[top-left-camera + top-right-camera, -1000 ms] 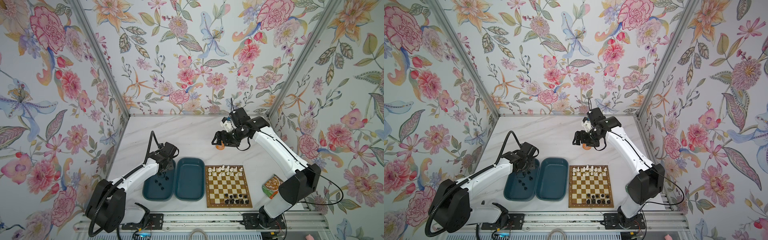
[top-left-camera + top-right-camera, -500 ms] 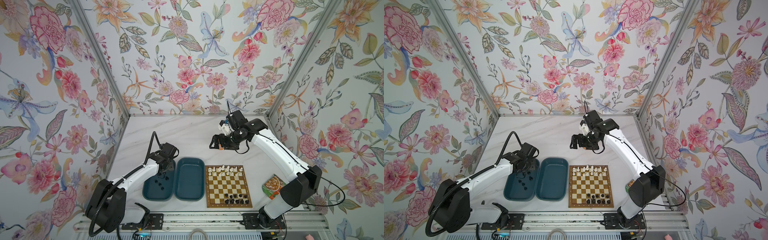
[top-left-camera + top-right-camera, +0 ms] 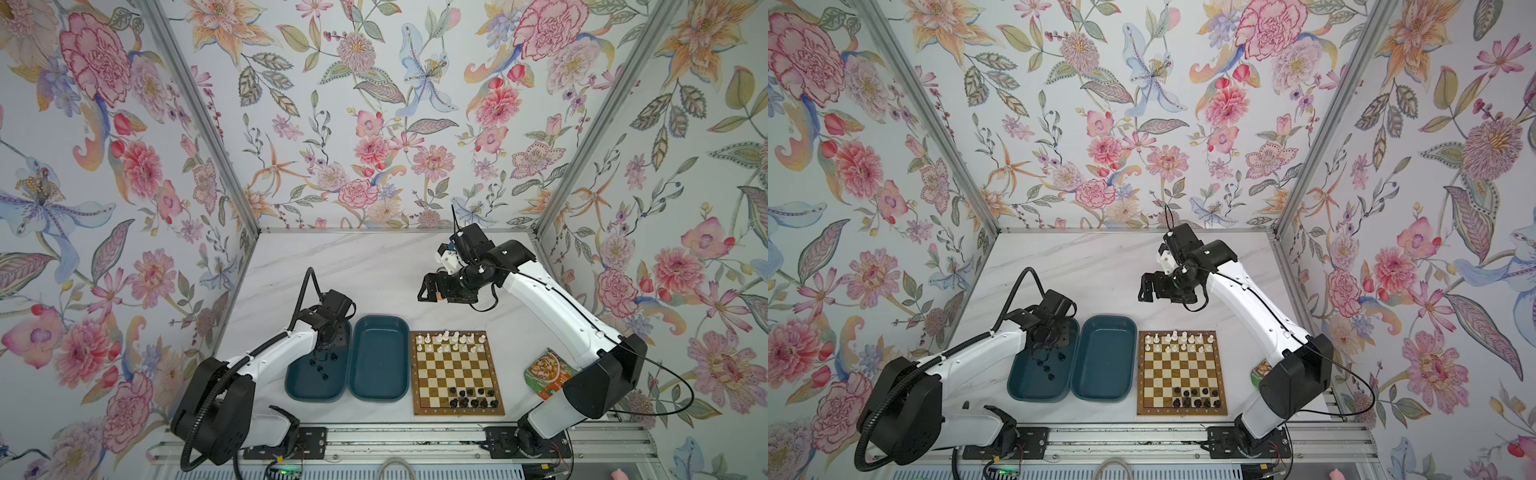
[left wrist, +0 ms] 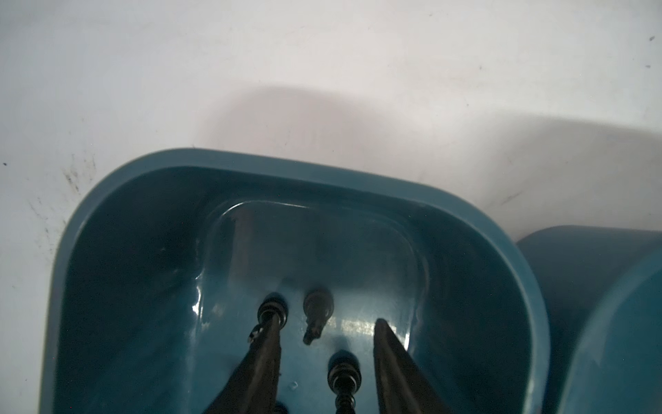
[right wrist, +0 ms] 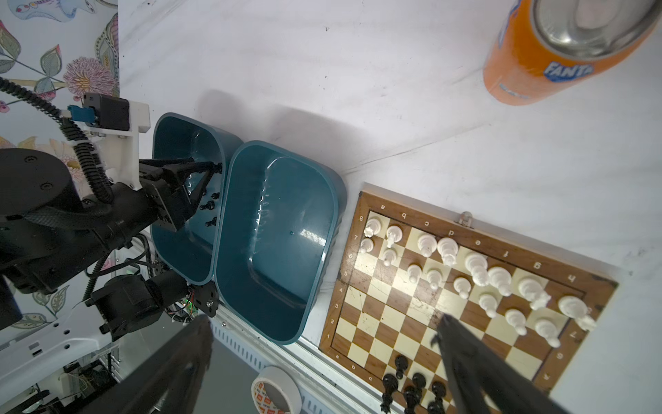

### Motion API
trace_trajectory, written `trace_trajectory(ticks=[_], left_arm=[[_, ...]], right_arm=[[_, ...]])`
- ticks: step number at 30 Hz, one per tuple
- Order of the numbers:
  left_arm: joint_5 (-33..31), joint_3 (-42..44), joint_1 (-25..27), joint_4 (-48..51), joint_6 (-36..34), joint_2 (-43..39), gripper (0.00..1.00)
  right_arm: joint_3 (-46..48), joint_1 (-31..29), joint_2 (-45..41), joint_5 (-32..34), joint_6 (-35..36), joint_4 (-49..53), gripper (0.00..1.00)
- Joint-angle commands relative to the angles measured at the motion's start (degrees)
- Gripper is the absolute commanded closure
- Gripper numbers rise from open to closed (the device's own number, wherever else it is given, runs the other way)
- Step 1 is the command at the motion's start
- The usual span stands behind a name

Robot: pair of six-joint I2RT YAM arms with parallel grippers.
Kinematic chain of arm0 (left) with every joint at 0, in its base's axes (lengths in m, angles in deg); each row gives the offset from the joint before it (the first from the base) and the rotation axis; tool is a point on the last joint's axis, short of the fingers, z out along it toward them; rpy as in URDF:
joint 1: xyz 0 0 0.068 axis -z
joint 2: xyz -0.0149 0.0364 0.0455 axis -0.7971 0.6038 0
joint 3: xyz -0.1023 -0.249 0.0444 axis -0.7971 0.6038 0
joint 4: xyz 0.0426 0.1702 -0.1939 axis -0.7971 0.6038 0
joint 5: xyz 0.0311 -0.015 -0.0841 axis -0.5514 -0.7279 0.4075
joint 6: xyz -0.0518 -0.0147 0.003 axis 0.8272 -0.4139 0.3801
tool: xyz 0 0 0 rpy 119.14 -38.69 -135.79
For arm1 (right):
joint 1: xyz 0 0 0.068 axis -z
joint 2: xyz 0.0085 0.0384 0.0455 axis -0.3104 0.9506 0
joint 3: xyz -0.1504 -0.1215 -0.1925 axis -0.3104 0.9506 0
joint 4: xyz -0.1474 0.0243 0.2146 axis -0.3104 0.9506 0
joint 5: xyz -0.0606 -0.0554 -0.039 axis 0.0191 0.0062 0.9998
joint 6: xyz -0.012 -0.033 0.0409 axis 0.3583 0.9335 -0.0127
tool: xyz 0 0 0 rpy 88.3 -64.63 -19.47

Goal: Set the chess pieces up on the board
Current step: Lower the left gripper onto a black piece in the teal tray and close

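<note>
The chess pieces point(image 3: 322, 366) not yet set out are a few glossy black ones in the bottom of a dark teal tray point(image 4: 286, 165), and the left claw point(image 4: 326, 320) is down inside that tray among them. Its jaws stand partly apart and pinch nothing. In the left wrist view, one black piece point(image 4: 317, 317) stands upright directly between the fingers point(image 4: 261, 365), near their tips. A second piece sits further back between them, and a third seems to touch one fingertip.

The board point(image 3: 455, 370) lies to the side of the left claw, past an empty second tray point(image 3: 378, 317). White pieces point(image 3: 451, 338) fill its far rows and black ones only part of its near rows.

The right claw point(image 3: 429, 291), spread wide and empty, hangs above the desk point(image 3: 353, 270) beyond the board's far edge. It is well apart from the loose pieces, so the left arm is clearly nearer for the pick.
</note>
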Motion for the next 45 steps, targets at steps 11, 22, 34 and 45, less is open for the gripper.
trace_trajectory(ticks=[11, 22, 34, 45], left_arm=[[2.06, 0.54, -1.32, -1.21, -2.17, 2.69, 0.65], [2.87, 1.86, -2.02, -2.57, -2.64, 3.44, 0.66], [3.13, 2.39, -2.54, -2.44, -3.01, 3.76, 0.71], [3.21, 2.96, -2.82, -2.28, -2.96, 3.92, 0.80]], right_arm=[[1.05, -0.51, -0.89, 1.01, -0.95, 1.27, 0.01], [0.46, -0.51, -0.22, 0.87, -0.73, 1.70, 0.01], [0.42, -0.51, 0.14, 0.94, -0.64, 1.90, 0.01], [0.42, -0.51, 0.43, 0.97, -0.60, 1.93, 0.01]])
